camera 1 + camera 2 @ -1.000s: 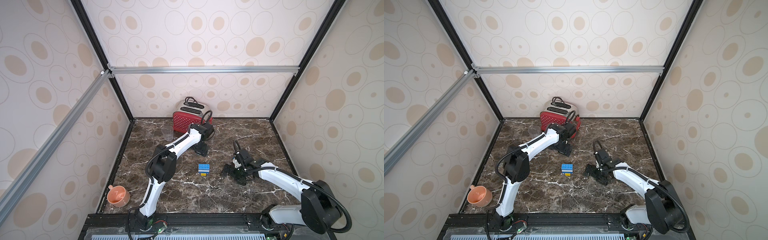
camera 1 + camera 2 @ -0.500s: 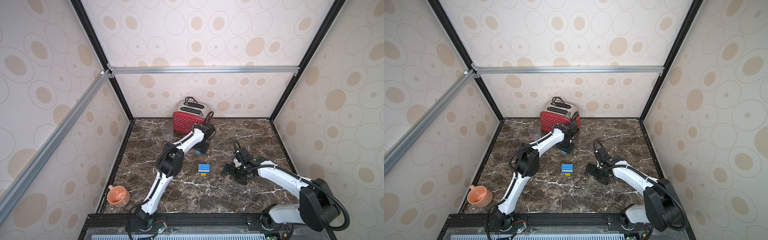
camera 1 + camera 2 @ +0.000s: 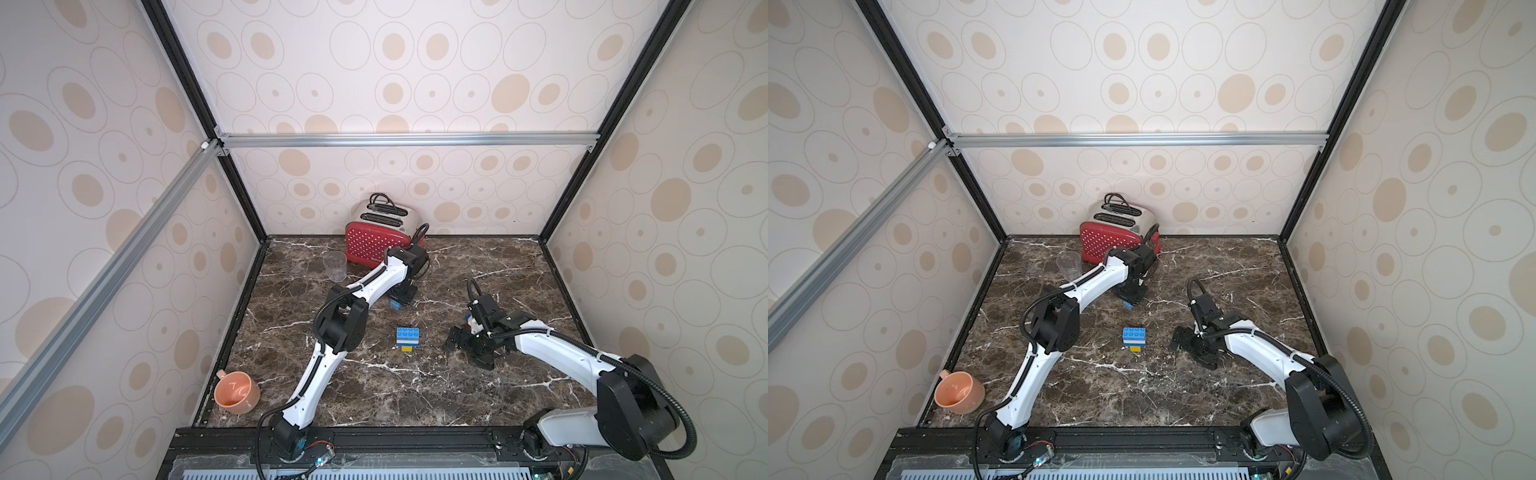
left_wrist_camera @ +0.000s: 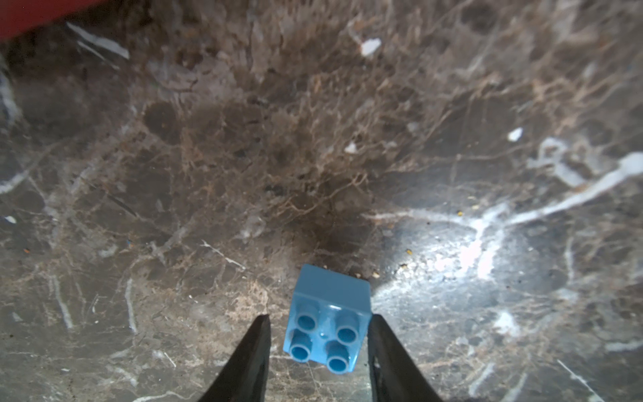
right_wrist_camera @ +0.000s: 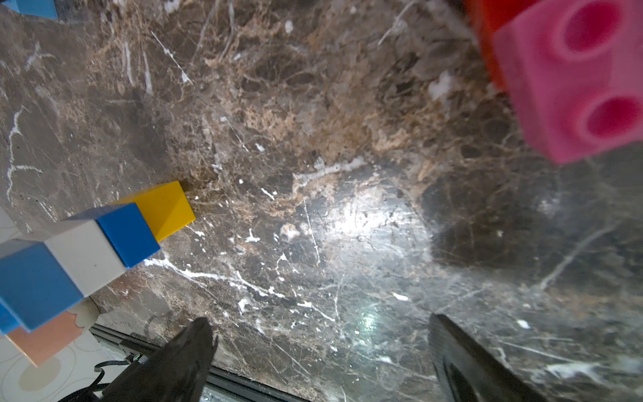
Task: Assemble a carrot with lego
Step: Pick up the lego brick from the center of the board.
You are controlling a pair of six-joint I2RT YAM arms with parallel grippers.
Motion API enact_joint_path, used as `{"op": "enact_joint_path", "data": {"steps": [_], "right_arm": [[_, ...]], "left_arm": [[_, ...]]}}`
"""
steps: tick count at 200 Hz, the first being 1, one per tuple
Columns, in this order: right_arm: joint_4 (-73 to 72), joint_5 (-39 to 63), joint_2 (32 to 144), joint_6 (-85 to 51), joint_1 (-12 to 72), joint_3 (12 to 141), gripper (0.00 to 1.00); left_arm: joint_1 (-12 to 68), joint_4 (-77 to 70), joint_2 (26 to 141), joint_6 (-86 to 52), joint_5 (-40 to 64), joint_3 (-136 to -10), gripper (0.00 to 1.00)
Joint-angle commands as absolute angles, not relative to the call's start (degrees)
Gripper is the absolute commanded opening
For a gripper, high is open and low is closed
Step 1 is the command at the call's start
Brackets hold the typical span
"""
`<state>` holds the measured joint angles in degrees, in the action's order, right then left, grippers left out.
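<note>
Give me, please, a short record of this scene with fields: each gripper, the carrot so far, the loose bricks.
left gripper: open, jaws either side of a small blue brick on the table, near the toaster
right gripper: open, empty, low over the table
carrot: partial stack of yellow, blue, white, blue, mid-table
loose bricks: pink brick and red brick, near the right gripper

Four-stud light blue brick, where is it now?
In a top view the brick sits at the left gripper, just in front of the red toaster.
</note>
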<state>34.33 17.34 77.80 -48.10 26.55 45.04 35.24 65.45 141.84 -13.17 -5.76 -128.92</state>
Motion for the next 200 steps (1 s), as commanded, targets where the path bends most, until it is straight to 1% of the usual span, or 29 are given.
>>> {"op": "enact_joint_path", "data": {"steps": [1,39,56,122,151,200], "right_arm": [[35.41,17.01,78.22,-47.63,25.93,45.77,0.99],[35.43,17.11,78.05,-47.59,25.67,45.48,0.99],[35.55,16.97,77.81,-47.50,25.62,45.45,0.99],[35.67,17.13,76.62,-47.81,25.61,45.00,0.99],[35.66,17.17,75.52,-48.15,25.62,44.53,0.99],[35.64,17.31,74.21,-48.19,25.53,44.12,0.99]], "left_arm": [[34.46,68.46,143.43,-12.95,-5.60,-131.33,0.41],[34.30,68.74,144.04,-13.22,-4.94,-131.24,0.38],[34.28,68.91,144.07,-13.49,-5.10,-131.24,0.31],[34.29,70.50,141.07,-17.90,-5.00,-131.97,0.17],[34.28,71.68,137.16,-21.32,-4.57,-131.12,0.14],[34.59,72.78,129.16,-25.98,-2.73,-127.61,0.14]]}}
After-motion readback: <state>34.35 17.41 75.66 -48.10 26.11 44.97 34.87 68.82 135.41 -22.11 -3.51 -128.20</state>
